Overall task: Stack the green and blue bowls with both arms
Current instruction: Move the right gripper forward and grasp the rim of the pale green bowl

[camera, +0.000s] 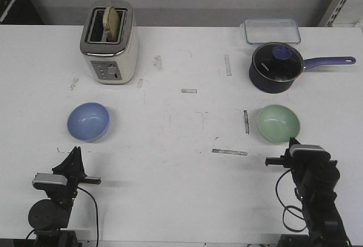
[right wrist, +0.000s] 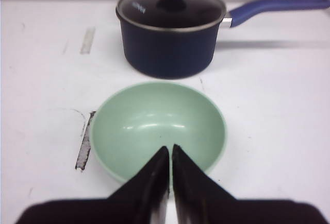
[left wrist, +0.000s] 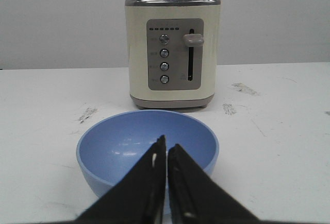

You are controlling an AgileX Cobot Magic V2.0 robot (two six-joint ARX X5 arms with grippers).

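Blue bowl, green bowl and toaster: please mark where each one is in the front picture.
Blue bowl (camera: 88, 121), front view, on the inside of its hollow.
Green bowl (camera: 278, 123), front view, on the inside of its hollow.
Toaster (camera: 110, 55), front view, on its cream front face.

high front view over table (camera: 181, 201), low wrist views close behind each bowl

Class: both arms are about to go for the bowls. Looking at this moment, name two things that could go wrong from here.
1. Both end effectors, left and right, are shut; unless they open first, they may just shove the blue bowl or green bowl.
2. The saucepan stands close behind the green bowl, so a pushed bowl could knock it.
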